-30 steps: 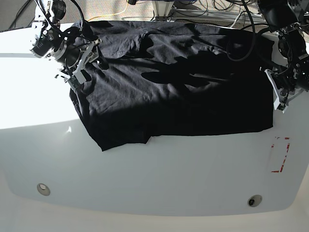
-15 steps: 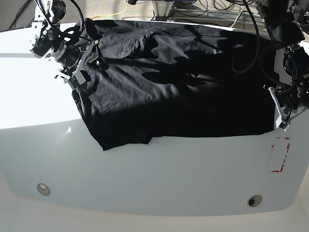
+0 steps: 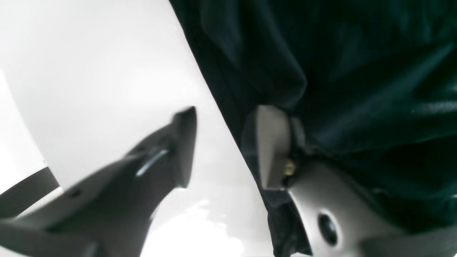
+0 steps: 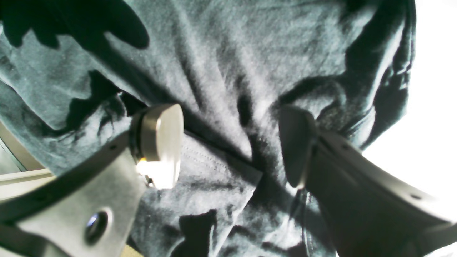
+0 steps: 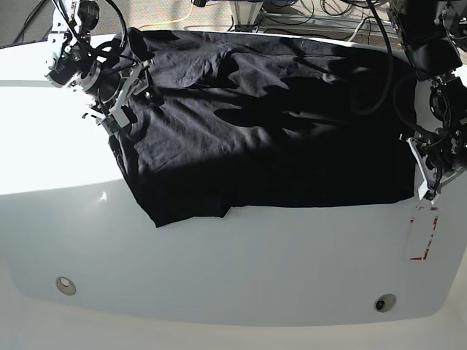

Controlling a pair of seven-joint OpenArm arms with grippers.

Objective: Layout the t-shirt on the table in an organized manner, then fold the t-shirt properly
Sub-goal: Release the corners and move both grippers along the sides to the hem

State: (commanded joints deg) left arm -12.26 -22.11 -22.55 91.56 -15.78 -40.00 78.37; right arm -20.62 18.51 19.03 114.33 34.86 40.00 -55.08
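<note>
The black t-shirt [image 5: 263, 131] lies spread and wrinkled across the far half of the white table [image 5: 255, 255]; no print shows. At its left edge my right gripper [image 5: 120, 102] hovers open. In the right wrist view the right gripper [image 4: 228, 146] straddles a stitched hem of the t-shirt [image 4: 221, 71] with both fingers apart. My left gripper [image 5: 427, 179] stands at the shirt's right edge. In the left wrist view the left gripper [image 3: 228, 142] is open, one finger over bare table [image 3: 107, 71] and the other against the t-shirt [image 3: 357, 71] edge.
A red dashed rectangle mark [image 5: 423, 237] sits on the table's right, just below the left gripper. Two small metal discs [image 5: 66, 284] [image 5: 384, 302] lie near the front edge. Cables and stands [image 5: 292, 14] crowd the space behind the table.
The left gripper has moved down along the shirt's right edge toward the red mark. The right gripper has stayed in place at the left edge. The shirt's right edge has shifted a little.
</note>
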